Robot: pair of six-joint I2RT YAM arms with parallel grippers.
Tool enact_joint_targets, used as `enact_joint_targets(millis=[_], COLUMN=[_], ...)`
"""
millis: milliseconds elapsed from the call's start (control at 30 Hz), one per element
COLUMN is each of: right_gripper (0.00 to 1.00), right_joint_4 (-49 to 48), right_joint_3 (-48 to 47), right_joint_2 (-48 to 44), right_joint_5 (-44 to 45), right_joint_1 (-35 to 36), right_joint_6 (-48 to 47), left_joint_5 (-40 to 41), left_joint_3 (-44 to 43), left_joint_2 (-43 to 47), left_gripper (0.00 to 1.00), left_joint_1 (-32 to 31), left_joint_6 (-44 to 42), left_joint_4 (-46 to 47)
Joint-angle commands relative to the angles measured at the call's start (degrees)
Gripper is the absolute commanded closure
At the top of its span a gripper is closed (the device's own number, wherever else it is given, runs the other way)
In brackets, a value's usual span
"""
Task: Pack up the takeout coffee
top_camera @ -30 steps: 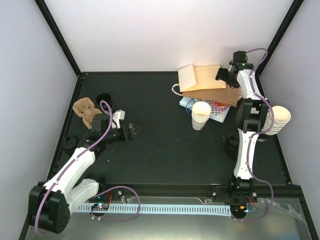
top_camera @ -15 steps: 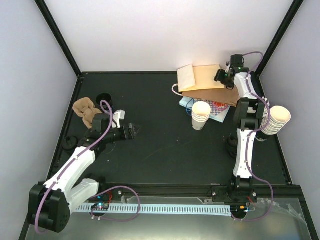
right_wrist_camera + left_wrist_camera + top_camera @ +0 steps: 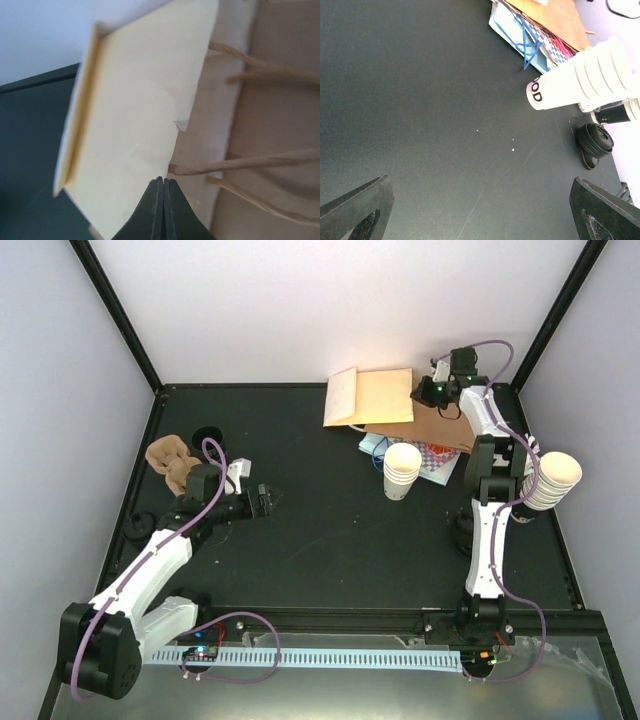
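The takeout coffee is out of view; only nested stacks of cream cups show. My right gripper (image 3: pixel 424 392) (image 3: pixel 163 179) is shut on the edge of a light tan paper bag (image 3: pixel 372 397) (image 3: pixel 140 125) at the back of the table, and the bag is tilted up off the pile beneath it. Twisted paper handles (image 3: pixel 240 162) lie just right of the jaws. My left gripper (image 3: pixel 268 500) (image 3: pixel 480 210) stands wide open over bare black table at the left, with nothing between its fingers.
A cup stack (image 3: pixel 402 470) (image 3: pixel 580 75) stands mid-table and another (image 3: pixel 555 478) at the right edge. A darker brown bag (image 3: pixel 440 428) and blue checkered packaging (image 3: pixel 525 40) lie under the tan bag. Black lids (image 3: pixel 594 142) (image 3: pixel 208 435) and a brown pulp carrier (image 3: pixel 172 462) are also here.
My right gripper has shut on the tan bag's edge and shifted left, and the bag has swung left with it. The left arm has barely moved.
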State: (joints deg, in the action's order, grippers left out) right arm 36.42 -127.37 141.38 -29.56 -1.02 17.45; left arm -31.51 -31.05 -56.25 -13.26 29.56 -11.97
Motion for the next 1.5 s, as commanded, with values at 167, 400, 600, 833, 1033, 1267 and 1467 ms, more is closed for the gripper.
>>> enact_joint_targets(millis=[167,400,600,833,1033,1267,1467], right_gripper=[0.99,0.88,0.66,0.36,0.00,0.00,0.00], right_joint_4=[-3.29,-0.99,2.27,13.06,17.03,19.12,20.04], right_joint_3=[2.61,4.89,6.55,8.71,11.44,7.83,0.85], right_joint_2=[-15.46,-25.01,-26.04,-25.73,-23.26,-15.93,-8.83], right_joint_5=[-10.07,-1.22,8.07,30.40,41.81,39.93,38.69], right_joint_1=[3.88,12.10,12.34,12.39,6.42,-0.41,-2.22], right_joint_6=[-2.37,-4.25,-3.28,-3.72,-0.98,0.07,0.21], left_joint_5=[0.71,1.40,3.66,4.49,2.51,1.99,1.98], left_joint_3=[-2.77,-3.09,-3.36,-4.07,-4.72,-3.92,-2.21], left_joint_2=[2.21,4.71,7.93,7.67,5.01,4.30,4.69], left_gripper=[0.01,0.01,0.01,0.01,0.01,0.01,0.01], left_joint_1=[-0.28,-0.28,-0.28,-0.28,-0.37,-0.45,-0.45], left_joint_6=[-0.61,-1.51,-4.02,-5.35,-4.20,-4.09,-3.76], left_joint_4=[-0.22,-1.80,-4.42,-3.70,-1.89,-1.54,0.23])
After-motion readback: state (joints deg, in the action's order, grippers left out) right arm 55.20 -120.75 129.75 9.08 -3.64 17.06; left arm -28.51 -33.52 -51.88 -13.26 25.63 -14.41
